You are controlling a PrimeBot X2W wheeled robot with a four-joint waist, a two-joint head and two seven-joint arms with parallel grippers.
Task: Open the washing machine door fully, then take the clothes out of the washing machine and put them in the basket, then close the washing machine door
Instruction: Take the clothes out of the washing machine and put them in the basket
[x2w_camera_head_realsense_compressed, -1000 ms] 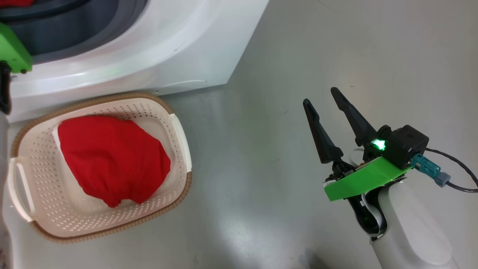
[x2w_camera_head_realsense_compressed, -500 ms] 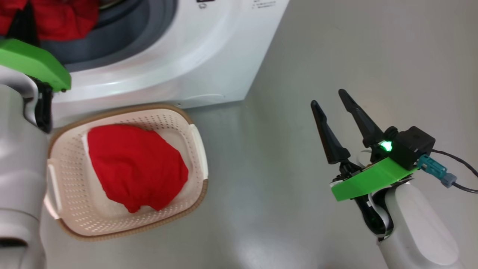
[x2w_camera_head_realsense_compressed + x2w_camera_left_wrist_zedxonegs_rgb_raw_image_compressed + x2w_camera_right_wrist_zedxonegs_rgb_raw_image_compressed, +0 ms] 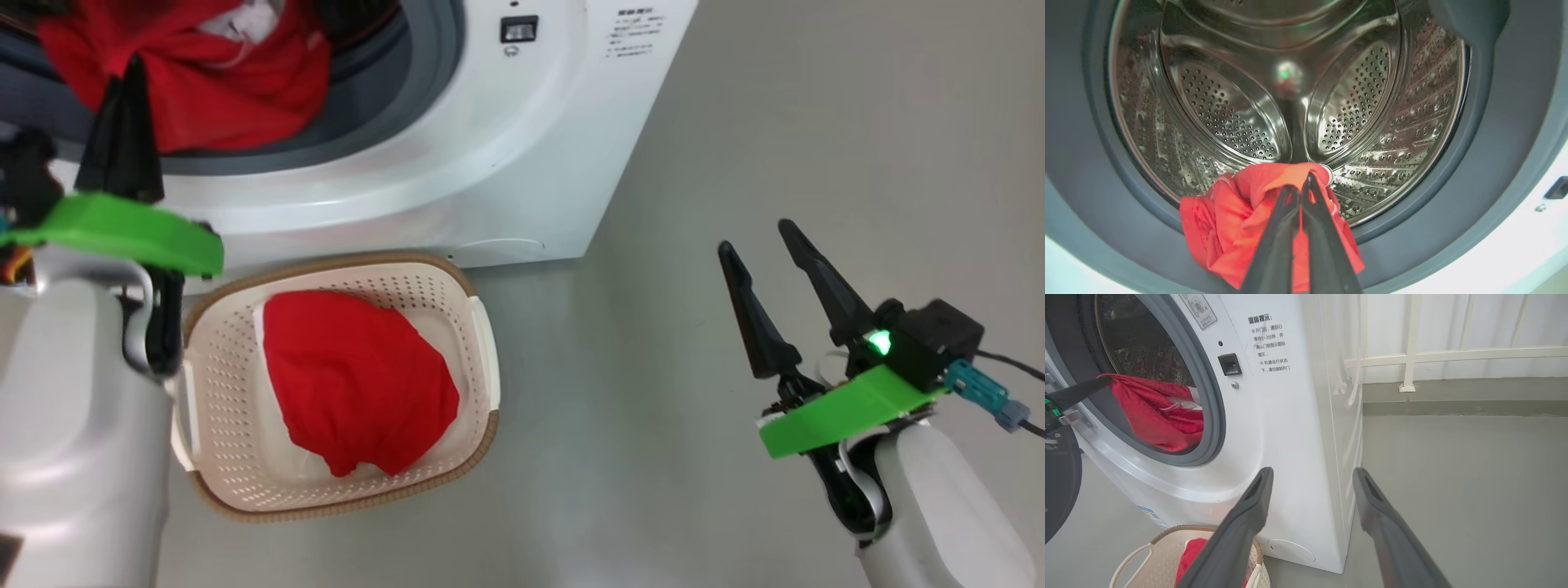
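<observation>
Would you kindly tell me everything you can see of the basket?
The basket is cream-white perforated plastic, a rounded rectangle with a brown woven-look rim and two pale side handles. It stands upright on the grey floor, close before the washing machine. A red garment lies heaped inside, covering much of its bottom.

right gripper (image 3: 1310,475): 6 o'clock, jaws wide
clothes (image 3: 1163,420): 9 o'clock, hanging from left gripper at washing machine (image 3: 1298,428) drum's mouth
basket (image 3: 1152,561): 7 o'clock, below the machine
</observation>
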